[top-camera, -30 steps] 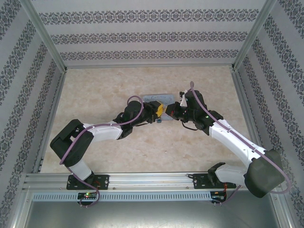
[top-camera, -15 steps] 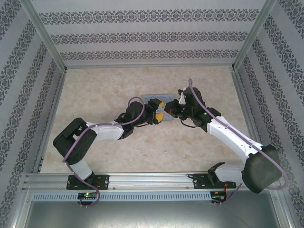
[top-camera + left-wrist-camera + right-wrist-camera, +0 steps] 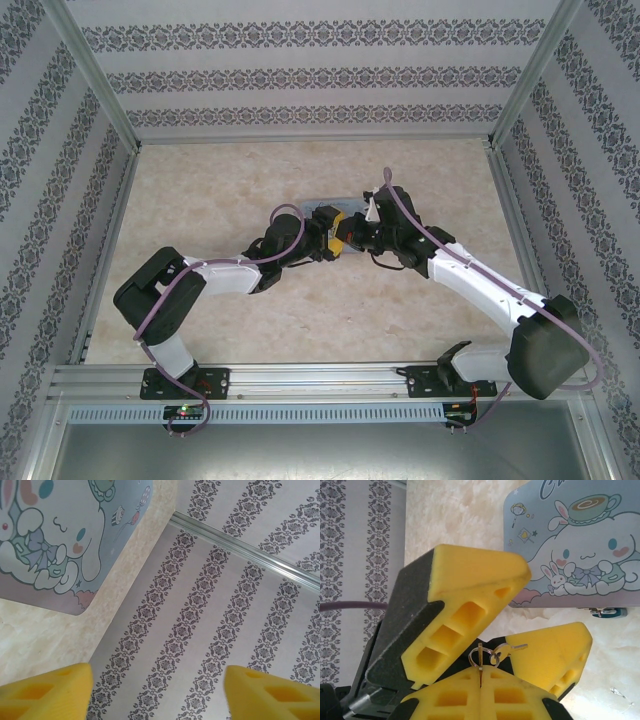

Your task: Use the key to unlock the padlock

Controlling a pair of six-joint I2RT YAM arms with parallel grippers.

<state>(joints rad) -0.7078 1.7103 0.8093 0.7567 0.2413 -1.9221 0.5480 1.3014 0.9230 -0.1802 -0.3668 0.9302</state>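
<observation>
A: Right gripper [image 3: 481, 682] status?
B: Clenched on the key [image 3: 480, 666]. Left gripper [image 3: 157, 690] released, nothing between its fingers.
A: Padlock [image 3: 607, 612] location?
B: On the worktop [image 3: 470, 510], just beside the edge of the cartoon tin [image 3: 570, 545].

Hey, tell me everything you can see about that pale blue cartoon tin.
The tin is a pale blue rectangular box with rounded corners, seemingly painted metal. Its top is printed with a white long-eared cartoon character, a small bunny, a coffee cup and cursive lettering. It lies flat on the marbled table. The teal padlock sits at one edge; whether they touch is unclear.
</observation>
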